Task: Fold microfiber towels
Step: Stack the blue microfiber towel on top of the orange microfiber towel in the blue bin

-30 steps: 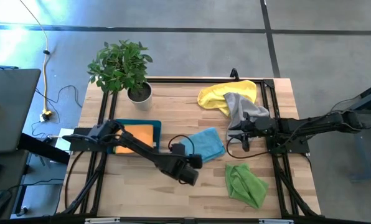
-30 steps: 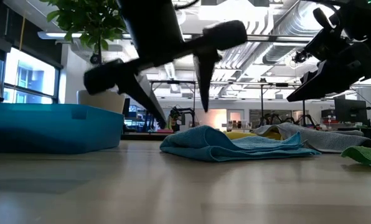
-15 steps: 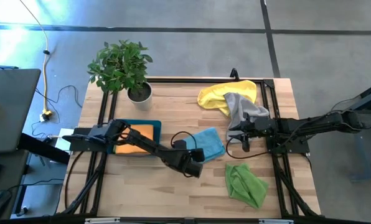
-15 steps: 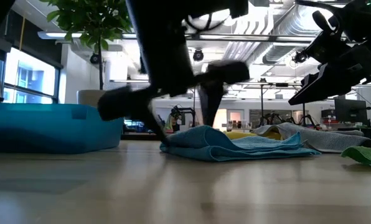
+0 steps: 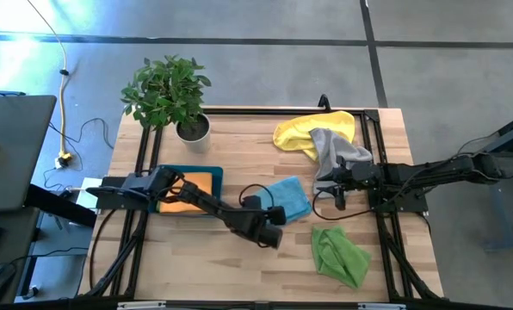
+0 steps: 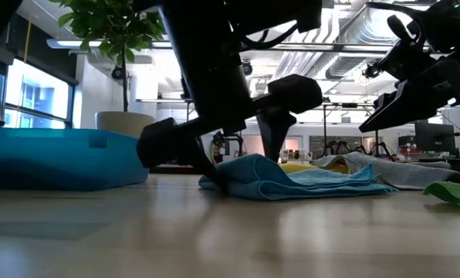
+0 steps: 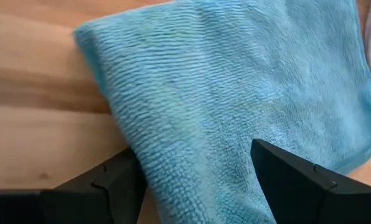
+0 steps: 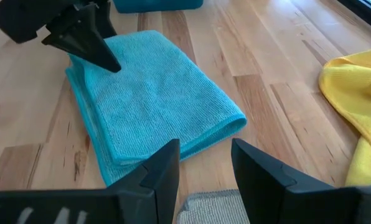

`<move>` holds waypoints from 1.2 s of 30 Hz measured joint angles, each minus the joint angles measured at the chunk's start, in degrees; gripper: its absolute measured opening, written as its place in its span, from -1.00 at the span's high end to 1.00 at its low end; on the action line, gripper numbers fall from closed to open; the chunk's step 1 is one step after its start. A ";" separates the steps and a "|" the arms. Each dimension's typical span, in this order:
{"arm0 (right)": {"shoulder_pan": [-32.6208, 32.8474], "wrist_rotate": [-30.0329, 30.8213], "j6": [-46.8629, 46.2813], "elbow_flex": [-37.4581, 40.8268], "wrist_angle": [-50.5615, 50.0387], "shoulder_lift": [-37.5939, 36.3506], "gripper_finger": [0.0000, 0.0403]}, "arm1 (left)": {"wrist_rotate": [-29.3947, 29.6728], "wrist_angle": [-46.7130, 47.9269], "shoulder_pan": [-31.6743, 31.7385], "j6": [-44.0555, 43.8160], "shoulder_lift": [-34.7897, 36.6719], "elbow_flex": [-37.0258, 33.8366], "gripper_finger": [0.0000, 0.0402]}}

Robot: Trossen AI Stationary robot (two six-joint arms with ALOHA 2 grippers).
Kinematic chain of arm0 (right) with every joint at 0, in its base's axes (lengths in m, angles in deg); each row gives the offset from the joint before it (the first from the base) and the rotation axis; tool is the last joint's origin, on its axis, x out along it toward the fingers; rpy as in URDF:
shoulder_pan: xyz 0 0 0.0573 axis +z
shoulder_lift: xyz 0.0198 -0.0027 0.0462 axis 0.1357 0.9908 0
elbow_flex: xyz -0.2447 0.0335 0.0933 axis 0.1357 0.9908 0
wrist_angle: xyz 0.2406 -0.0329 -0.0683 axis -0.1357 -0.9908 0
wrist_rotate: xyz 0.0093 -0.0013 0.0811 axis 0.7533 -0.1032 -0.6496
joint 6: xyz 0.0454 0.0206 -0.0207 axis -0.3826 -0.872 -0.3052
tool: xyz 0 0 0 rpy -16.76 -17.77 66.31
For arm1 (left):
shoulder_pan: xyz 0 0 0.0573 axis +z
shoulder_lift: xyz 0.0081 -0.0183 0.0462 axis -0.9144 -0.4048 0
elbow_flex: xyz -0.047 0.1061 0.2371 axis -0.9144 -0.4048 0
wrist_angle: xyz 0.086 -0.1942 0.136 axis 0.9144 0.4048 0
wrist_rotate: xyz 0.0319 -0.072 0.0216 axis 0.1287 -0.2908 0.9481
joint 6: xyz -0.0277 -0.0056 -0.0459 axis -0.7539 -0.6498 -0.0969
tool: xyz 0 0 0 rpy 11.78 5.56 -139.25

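Note:
A light blue towel [image 5: 289, 198] lies folded on the table's middle, flat on the wood. My left gripper [image 5: 274, 217] stands open over the towel's near left edge [image 7: 120, 124]. In the low view one fingertip [image 6: 218, 184] is down at that edge and the other [image 6: 272, 154] is above the cloth. My right gripper [image 8: 204, 152] hangs open above the table to the towel's right, with nothing between its fingers. A yellow towel [image 5: 308, 131] and a grey towel [image 5: 338, 151] lie bunched at the far right. A lime green towel [image 5: 338, 254] lies crumpled at the near right. My left gripper slants down on the light blue towel's near left edge [image 7: 120, 124], one finger on each side of it. I cannot tell whether the fingertips touch the cloth or the table. The towel lies flat and undisturbed.
A dark teal tray [image 5: 188, 170] with an orange towel [image 5: 192, 189] in it stands at the left. A potted plant [image 5: 170, 95] is at the far left corner. A black frame [image 5: 265, 110] runs along the table's edges. Bare wood shows along the near edge.
My left gripper has sunk toward the table and moved toward the far edge, up to the light blue towel's near left edge. Its fingers have stayed open. The towel has not moved.

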 joint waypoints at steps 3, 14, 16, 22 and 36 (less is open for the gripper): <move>0.00 0.00 0.00 0.00 -0.10 0.00 0.32 | -0.46 -0.29 0.66 6.29 -0.20 0.04 -0.26; 0.00 0.00 0.00 0.00 -0.27 0.00 0.32 | -1.03 0.57 1.39 25.46 -0.35 -0.13 0.58; 0.00 0.00 -0.01 0.00 -0.27 0.00 0.32 | -0.98 0.24 1.47 28.73 -0.38 -0.12 0.78; 0.00 0.00 0.00 0.00 -0.27 0.00 0.32 | -2.92 -0.54 1.79 36.89 1.39 -0.37 0.92; -0.01 -0.02 -0.02 0.00 -0.71 0.00 0.32 | -7.30 27.48 1.65 47.76 17.33 -0.22 0.98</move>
